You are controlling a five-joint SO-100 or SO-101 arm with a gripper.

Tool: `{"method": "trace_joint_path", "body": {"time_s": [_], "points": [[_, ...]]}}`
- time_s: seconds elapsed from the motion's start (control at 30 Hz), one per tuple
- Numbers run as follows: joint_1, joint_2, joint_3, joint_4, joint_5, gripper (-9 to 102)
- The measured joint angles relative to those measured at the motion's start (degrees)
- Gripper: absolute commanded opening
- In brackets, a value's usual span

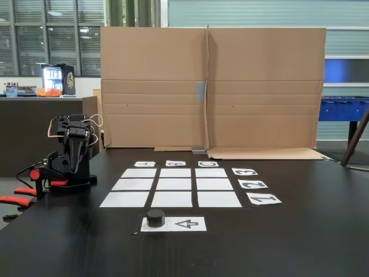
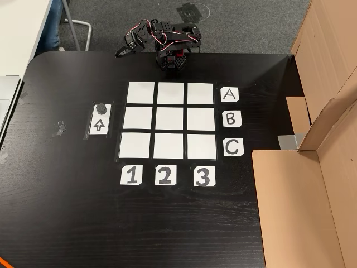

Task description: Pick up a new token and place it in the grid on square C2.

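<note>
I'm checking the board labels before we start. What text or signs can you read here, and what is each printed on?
"A", "B", "C": one white card each, beside the grid's three rows.
"1", "2", "3": one white card each, below its three columns.
Arrow sign: on the white sheet holding the black token.
Lit box on the far counter: print too blurred to read.
</note>
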Motion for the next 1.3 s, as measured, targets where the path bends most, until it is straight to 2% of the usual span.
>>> {"method": "trace_joint_path", "body": {"time_s": [0.3, 0.7, 1.03, 1.3], "points": [[0.0, -0.1, 0.0, 0.0, 0.0, 0], [0.0, -18.4, -10.5, 0.4, -0.1, 0], [-2.6, -29.8, -26.3, 6.6, -0.1, 0], [-4.4, -39.3, -37.5, 12.3, -0.1, 8]]}}
